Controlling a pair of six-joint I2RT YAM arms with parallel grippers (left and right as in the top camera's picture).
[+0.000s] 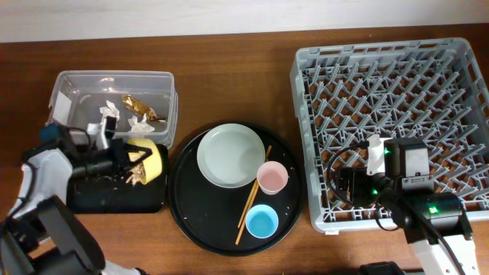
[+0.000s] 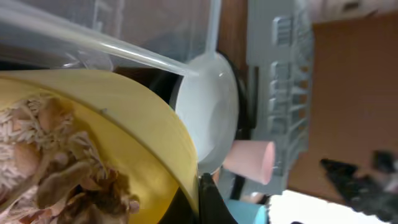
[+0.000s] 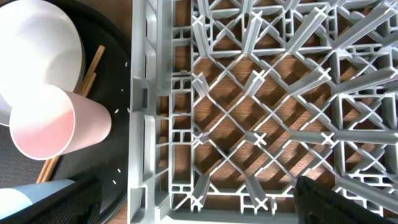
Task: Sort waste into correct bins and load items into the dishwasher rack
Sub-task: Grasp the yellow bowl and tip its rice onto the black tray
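Tipping the yellow bowl [image 1: 153, 159] over the flat black tray [image 1: 107, 200], left gripper [image 1: 128, 159] clamped on its rim, apparently dumping beige scraps [image 2: 56, 155]. Already sitting in the clear tub [image 1: 65, 80]: tissue [image 1: 109, 111] and foil wrapper [image 1: 143, 108]. Hovering the right gripper [image 1: 344, 183], spread wide and empty, over the rack [image 1: 382, 69], nothing loaded yet. Waiting on the round tray [image 1: 191, 221]: plate [image 1: 229, 153], pink cup [image 1: 272, 177], blue cup [image 1: 261, 221].

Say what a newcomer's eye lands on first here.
The big grey rack fills the right side, the right gripper open over its near-left corner. At left, the left gripper holds the yellow bowl, beige scraps inside, tipped over the flat black tray. Between them, a round tray carries a plate, a pink cup and a blue cup.
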